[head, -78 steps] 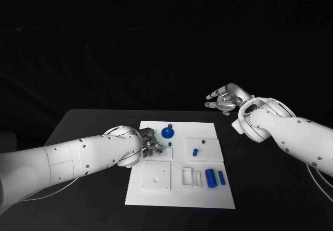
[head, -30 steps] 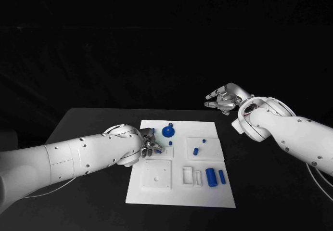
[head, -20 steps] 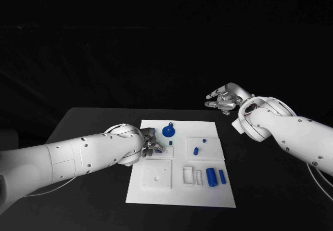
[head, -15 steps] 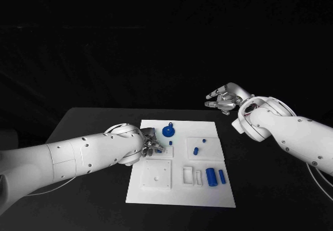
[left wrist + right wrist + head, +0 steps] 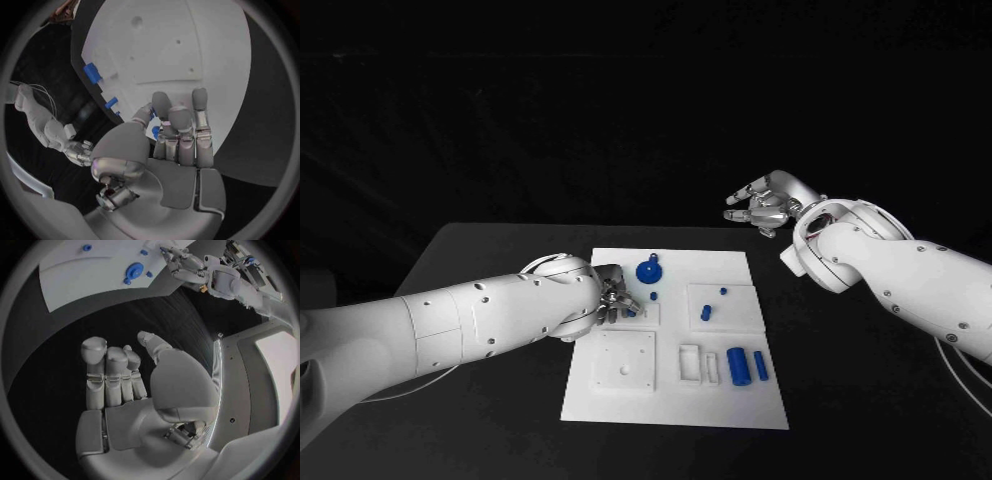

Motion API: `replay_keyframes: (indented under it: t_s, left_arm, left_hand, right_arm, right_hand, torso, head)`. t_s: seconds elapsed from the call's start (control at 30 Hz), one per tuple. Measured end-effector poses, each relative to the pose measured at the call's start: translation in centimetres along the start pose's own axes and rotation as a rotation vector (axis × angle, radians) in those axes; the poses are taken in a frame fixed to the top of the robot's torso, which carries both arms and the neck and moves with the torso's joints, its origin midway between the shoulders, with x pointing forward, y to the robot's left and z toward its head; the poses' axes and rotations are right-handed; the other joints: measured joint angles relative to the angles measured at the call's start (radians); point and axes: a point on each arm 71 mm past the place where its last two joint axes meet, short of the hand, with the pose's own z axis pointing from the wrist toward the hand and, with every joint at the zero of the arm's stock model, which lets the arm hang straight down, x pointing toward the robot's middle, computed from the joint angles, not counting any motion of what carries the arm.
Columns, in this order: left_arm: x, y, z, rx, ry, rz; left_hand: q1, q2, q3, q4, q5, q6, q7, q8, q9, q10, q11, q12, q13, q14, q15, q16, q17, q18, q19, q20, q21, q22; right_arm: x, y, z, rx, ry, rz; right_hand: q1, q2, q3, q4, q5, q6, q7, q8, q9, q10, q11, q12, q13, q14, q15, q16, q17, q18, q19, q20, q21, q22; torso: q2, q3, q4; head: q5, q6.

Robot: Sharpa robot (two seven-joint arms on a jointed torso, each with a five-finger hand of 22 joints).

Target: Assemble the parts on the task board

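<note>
No readable text here: the white task board (image 5: 678, 350) carries no lettering, label or number, the blue parts (image 5: 738, 368) on it are plain, and the white arms and silver hands bear no brand or sign that can be made out in any view

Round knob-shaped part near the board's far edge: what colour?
Blue. The round part stands out against the white board, clearest in the head view.
</note>
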Motion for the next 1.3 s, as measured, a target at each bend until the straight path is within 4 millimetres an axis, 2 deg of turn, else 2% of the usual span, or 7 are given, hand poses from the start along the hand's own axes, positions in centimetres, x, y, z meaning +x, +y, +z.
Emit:
replay_keyframes:
  t_s: [0.17, 0.47, 0.87, 0.93, 0.97, 1.07, 1.3]
  left_arm:
    - [-0.01, -0.10, 0.03, -0.002, 0.004, 0.006]
    - [-0.01, -0.19, 0.10, -0.003, 0.008, 0.012]
    - [-0.04, -0.11, 0.13, -0.006, 0.008, 0.014]
    - [0.06, -0.01, 0.16, -0.009, 0.009, 0.014]
    - [0.09, 0.00, 0.17, -0.009, 0.010, 0.014]
    - [0.10, 0.00, 0.17, -0.009, 0.010, 0.014]
    - [0.04, 0.41, 0.22, -0.019, 0.009, 0.011]
  left_hand:
    - [0.002, 0.002, 0.000, 0.000, -0.015, 0.000, 0.000, 0.000, 0.000, 0.000, 0.000, 0.000, 0.000, 0.000, 0.000, 0.000, -0.001, 0.000, 0.001, 0.001, -0.001, 0.002]
    - [0.024, 0.013, -0.056, 0.046, -0.138, 0.001, 0.001, 0.000, 0.001, 0.000, 0.000, -0.005, -0.001, 0.001, 0.002, 0.000, -0.003, 0.000, 0.004, 0.004, -0.017, 0.006]
    - [0.035, -0.019, -0.104, 0.089, -0.174, 0.008, -0.006, 0.001, -0.002, 0.000, 0.000, -0.011, -0.004, -0.002, -0.002, 0.000, -0.006, 0.000, 0.008, 0.008, -0.036, 0.011]
    - [0.031, -0.024, -0.108, 0.093, -0.180, 0.174, -0.104, 0.000, -0.002, -0.018, -0.017, -0.011, -0.004, -0.007, -0.006, 0.000, -0.006, 0.000, 0.008, 0.008, -0.036, 0.011]
    - [0.030, -0.028, -0.111, 0.096, -0.181, 0.193, -0.118, 0.000, -0.002, -0.026, -0.026, -0.011, -0.004, -0.010, -0.009, 0.000, -0.006, 0.000, 0.008, 0.008, -0.036, 0.011]
    - [0.033, -0.034, -0.123, 0.108, -0.190, 0.206, -0.135, 0.000, -0.002, -0.029, -0.029, -0.011, -0.004, -0.010, -0.009, 0.000, -0.006, 0.000, 0.012, 0.012, -0.041, 0.011]
    - [-0.003, -0.086, -0.129, 0.200, -0.309, 0.211, -0.146, 0.000, -0.001, -0.029, -0.029, -0.011, -0.004, -0.007, -0.007, 0.000, -0.006, 0.000, 0.015, 0.008, -0.046, 0.011]
  right_arm:
    - [0.01, 0.01, 0.00, 0.000, 0.000, 0.000]
    - [0.07, 0.05, 0.03, -0.001, 0.001, 0.001]
    - [0.09, 0.04, 0.03, 0.000, 0.001, 0.001]
    - [0.10, 0.03, 0.04, 0.000, 0.001, 0.001]
    - [0.10, 0.03, 0.04, 0.000, 0.001, 0.001]
    - [0.11, 0.03, 0.04, 0.000, 0.001, 0.001]
    - [0.20, 0.04, 0.05, 0.000, 0.002, 0.003]
  right_hand:
    - [0.000, 0.000, 0.000, 0.000, 0.000, 0.000, 0.000, 0.000, 0.000, 0.000, 0.000, 0.000, 0.000, 0.000, 0.000, 0.000, 0.000, 0.000, 0.000, 0.000, 0.000, 0.000]
    - [0.000, 0.000, 0.000, 0.000, 0.000, 0.000, 0.000, 0.000, 0.000, 0.000, 0.000, 0.000, 0.000, 0.000, 0.000, 0.000, 0.000, 0.000, 0.000, 0.000, 0.000, 0.000]
    - [0.000, 0.000, 0.000, 0.000, 0.000, 0.000, 0.000, 0.000, 0.000, 0.000, 0.000, 0.000, 0.000, 0.000, 0.000, 0.000, 0.000, 0.000, 0.000, 0.000, 0.000, 0.000]
    - [0.000, 0.000, 0.000, 0.000, 0.000, 0.000, 0.000, 0.000, 0.000, 0.000, 0.000, 0.000, 0.000, 0.000, 0.000, 0.000, 0.000, 0.000, 0.000, 0.000, 0.000, 0.000]
    - [0.000, 0.000, 0.000, 0.000, 0.000, 0.000, 0.000, 0.000, 0.000, 0.000, 0.000, 0.000, 0.000, 0.000, 0.000, 0.000, 0.000, 0.000, 0.000, 0.000, 0.000, 0.000]
    - [0.000, 0.000, 0.000, 0.000, 0.000, 0.000, 0.000, 0.000, 0.000, 0.000, 0.000, 0.000, 0.000, 0.000, 0.000, 0.000, 0.000, 0.000, 0.000, 0.000, 0.000, 0.000]
    - [0.000, 0.000, 0.000, 0.000, 0.000, 0.000, 0.000, 0.000, 0.000, 0.000, 0.000, 0.000, 0.000, 0.000, 0.000, 0.000, 0.000, 0.000, 0.000, 0.000, 0.000, 0.000]
  torso:
    - [0.000, 0.0000, 0.0001]
    - [0.000, -0.0002, 0.0009]
    - [0.000, -0.0012, 0.0009]
    - [0.000, -0.0012, 0.0009]
    - [0.000, -0.0012, 0.0010]
    - [0.000, -0.0012, 0.0011]
    - [0.000, -0.0012, 0.0006]
  head:
    - [-0.001, -0.001]
    - [-0.003, -0.002]
    - [-0.005, -0.003]
    - [-0.005, -0.003]
    - [-0.005, -0.003]
    - [-0.005, -0.003]
    - [-0.007, -0.004]
